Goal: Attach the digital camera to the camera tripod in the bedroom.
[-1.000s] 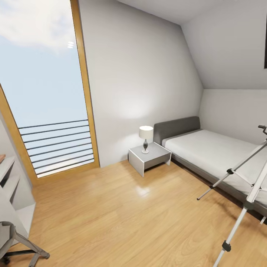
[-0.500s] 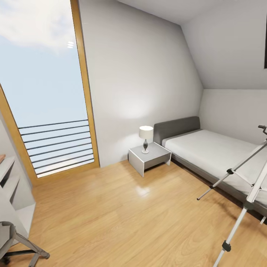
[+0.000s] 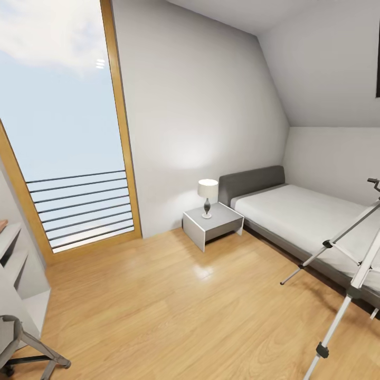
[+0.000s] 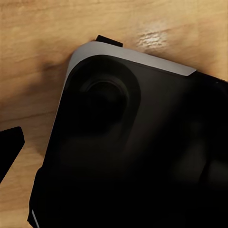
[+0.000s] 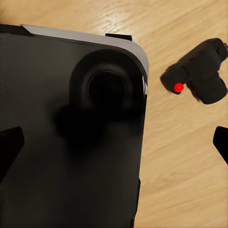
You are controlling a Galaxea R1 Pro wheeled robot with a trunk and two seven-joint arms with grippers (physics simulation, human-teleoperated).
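Note:
The camera tripod (image 3: 361, 270) stands at the right edge of the head view, in front of the bed, with silver legs, black joints and a black handle tip (image 3: 373, 182) at its top. The digital camera (image 5: 197, 77), small and black with a red dot, lies on the wood floor beside my dark base (image 5: 71, 142) in the right wrist view. My right gripper (image 5: 114, 149) hangs open above the base, well apart from the camera and holding nothing. My left gripper (image 4: 114, 147) also hangs over the base (image 4: 133, 156); one fingertip (image 4: 9, 147) shows far out at the picture's edge.
A grey-headboard bed (image 3: 301, 216) lies along the right wall. A grey nightstand (image 3: 214, 224) with a lamp (image 3: 207, 196) stands beside it. The tall wood-framed window (image 3: 63, 132) is at left, with white shelves (image 3: 16, 264) and a chair base (image 3: 31, 348) at the lower left.

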